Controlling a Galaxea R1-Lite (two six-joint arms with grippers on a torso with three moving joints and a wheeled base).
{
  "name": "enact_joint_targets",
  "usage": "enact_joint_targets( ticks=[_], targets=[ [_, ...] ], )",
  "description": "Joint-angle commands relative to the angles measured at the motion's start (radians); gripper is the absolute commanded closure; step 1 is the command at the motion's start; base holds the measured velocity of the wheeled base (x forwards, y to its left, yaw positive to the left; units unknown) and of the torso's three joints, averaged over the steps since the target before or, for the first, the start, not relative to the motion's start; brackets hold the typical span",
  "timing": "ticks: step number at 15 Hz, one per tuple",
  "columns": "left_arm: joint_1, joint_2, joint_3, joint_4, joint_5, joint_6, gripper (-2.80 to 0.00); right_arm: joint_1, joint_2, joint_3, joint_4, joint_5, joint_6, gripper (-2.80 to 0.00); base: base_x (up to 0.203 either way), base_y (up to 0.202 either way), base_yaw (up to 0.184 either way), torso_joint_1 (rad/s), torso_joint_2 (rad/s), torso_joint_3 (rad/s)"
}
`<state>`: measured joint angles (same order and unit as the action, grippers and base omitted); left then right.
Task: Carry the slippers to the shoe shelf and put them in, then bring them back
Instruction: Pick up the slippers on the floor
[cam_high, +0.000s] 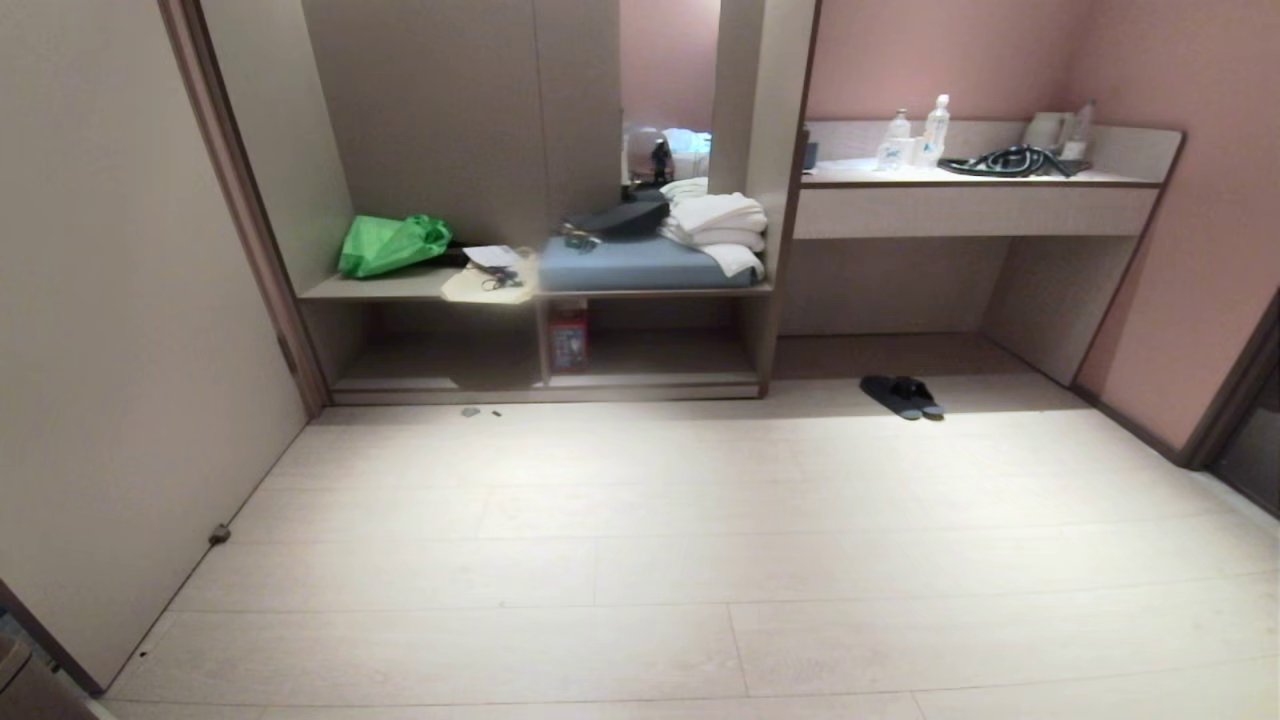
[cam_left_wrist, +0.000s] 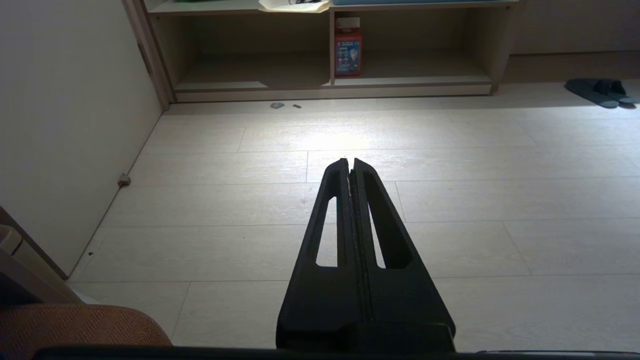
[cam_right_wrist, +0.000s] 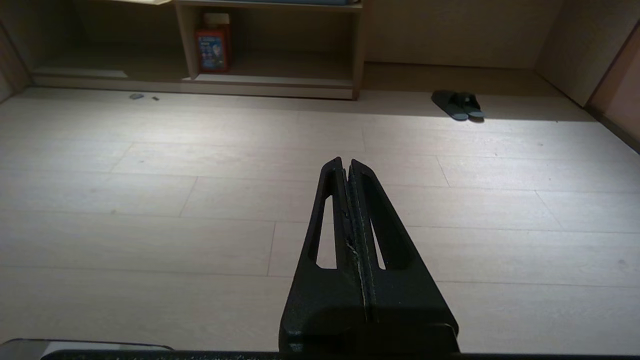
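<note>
Here the slippers (cam_high: 903, 396) lie side by side on the floor (cam_high: 700, 540), just right of the cabinet's end post and in front of the recess under the desk (cam_high: 975, 178). The shelf (cam_high: 650, 355), left of the slippers, holds a red box (cam_high: 568, 338). Both the left gripper (cam_left_wrist: 350, 161) and the right gripper (cam_right_wrist: 346, 161) hang over bare floor well short of the slippers, fingers pressed together, holding nothing.

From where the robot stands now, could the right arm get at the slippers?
Probably not yet. The slippers lie together on the floor under the desk, across a bare stretch of floor from the right gripper, whose jaws are shut. Nothing blocks the way.
</note>
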<state>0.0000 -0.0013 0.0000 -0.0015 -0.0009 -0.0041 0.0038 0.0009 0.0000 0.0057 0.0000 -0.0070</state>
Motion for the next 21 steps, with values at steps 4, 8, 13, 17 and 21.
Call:
enact_joint_targets(
  ticks=[4,8,13,17,21],
  targets=[
    [0.0,0.0,0.0,0.0,-0.001,-0.001,0.0,0.001,0.001,0.0,0.0,-0.001,-0.001,0.0,0.06,0.0,-0.002,0.0,0.0,0.002],
    [0.0,0.0,0.0,0.0,0.0,-0.001,0.0,0.001,0.001,0.0,0.0,0.0,0.001,0.0,0.197,0.0,-0.001,0.002,0.0,0.003],
    [0.0,0.0,0.0,0.0,-0.001,-0.001,0.0,0.001,0.001,0.0,0.0,0.0,0.001,0.0,0.195,0.0,0.001,0.002,0.0,0.003],
    [0.0,0.0,0.0,0.0,0.0,-0.001,0.0,0.001,0.001,0.0,0.0,0.0,0.001,0.0,0.194,0.0,0.001,0.002,0.0,0.005],
    [0.0,0.001,0.0,0.0,0.001,-0.001,0.0,0.001,0.001,0.0,0.0,0.0,0.001,0.0,0.195,0.0,0.0,0.0,0.0,0.003]
  ],
)
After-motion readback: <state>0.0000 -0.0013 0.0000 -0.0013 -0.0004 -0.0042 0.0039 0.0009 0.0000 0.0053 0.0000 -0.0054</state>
